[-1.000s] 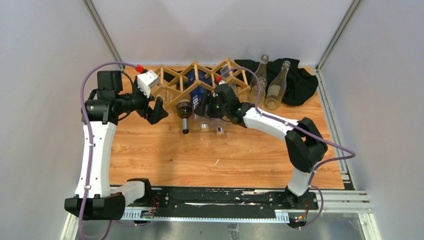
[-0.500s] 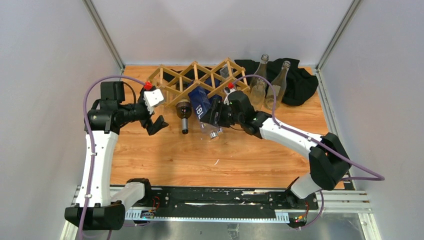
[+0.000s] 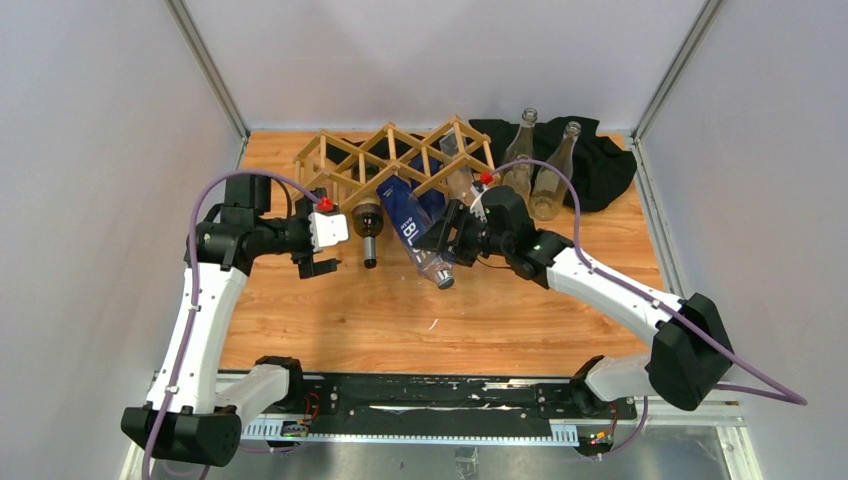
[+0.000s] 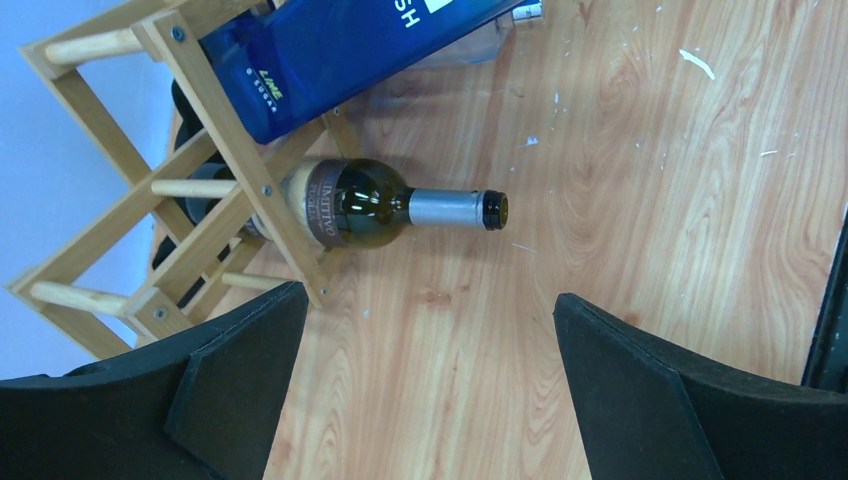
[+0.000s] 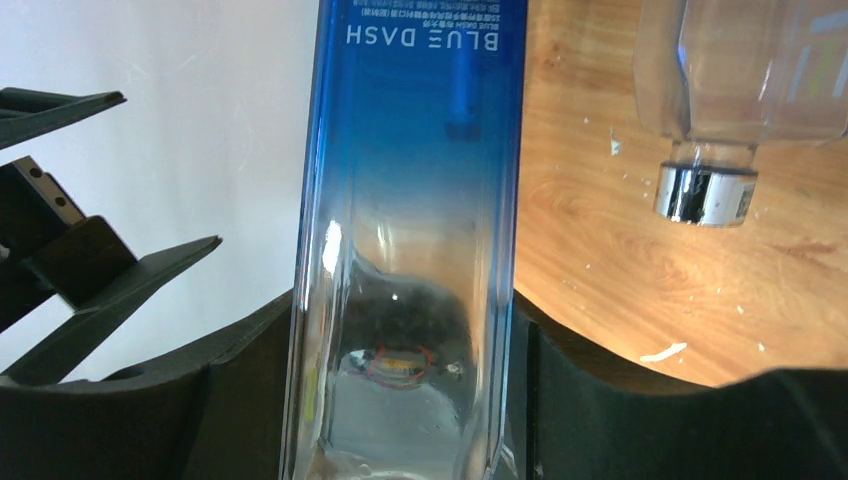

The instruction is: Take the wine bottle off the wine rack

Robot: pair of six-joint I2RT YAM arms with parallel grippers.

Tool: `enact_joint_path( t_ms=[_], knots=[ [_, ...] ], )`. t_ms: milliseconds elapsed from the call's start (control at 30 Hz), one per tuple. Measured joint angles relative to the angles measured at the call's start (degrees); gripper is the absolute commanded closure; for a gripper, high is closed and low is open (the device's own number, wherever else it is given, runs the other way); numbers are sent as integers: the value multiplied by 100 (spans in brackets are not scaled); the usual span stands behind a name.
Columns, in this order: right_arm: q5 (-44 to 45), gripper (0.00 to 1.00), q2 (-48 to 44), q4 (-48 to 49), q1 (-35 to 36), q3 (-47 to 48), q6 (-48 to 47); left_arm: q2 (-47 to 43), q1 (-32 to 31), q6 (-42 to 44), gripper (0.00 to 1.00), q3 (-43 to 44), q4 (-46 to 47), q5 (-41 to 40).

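Note:
The light wood wine rack [image 3: 400, 152] stands at the back of the table. My right gripper [image 3: 447, 240] [image 5: 405, 335] is shut on a blue-to-clear wine bottle [image 3: 408, 222] [image 5: 415, 150] marked BLUE DASH. The bottle is tilted, neck up over the table and base end still at a front opening of the rack [image 4: 215, 130]. A dark green wine bottle [image 3: 368, 222] [image 4: 375, 203] lies in a lower opening with its neck sticking out. To its left my left gripper [image 3: 312, 255] [image 4: 430, 300] stands open over bare wood.
A clear bottle with a silver cap [image 5: 735, 70] lies next to the blue one. Two empty clear bottles [image 3: 522, 158] [image 3: 556, 168] stand at the back right by a black cloth [image 3: 603, 160]. White walls enclose the table on the left, right and back.
My right gripper has drawn the blue bottle out of the rack, forward and to the right, tilting its neck up. My left gripper has swung right and forward, closer to the dark bottle's neck.

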Motion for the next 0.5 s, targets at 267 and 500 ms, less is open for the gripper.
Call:
enact_joint_path(
  t_ms=[267,500],
  knots=[
    [-542,100,-332,-260,-127,-181,273,-20,-356,597,0,-2,2,-188],
    [-813,100,-654,-531,-348,-282,415,142,-1060,916,0,0,9,-415]
  ],
)
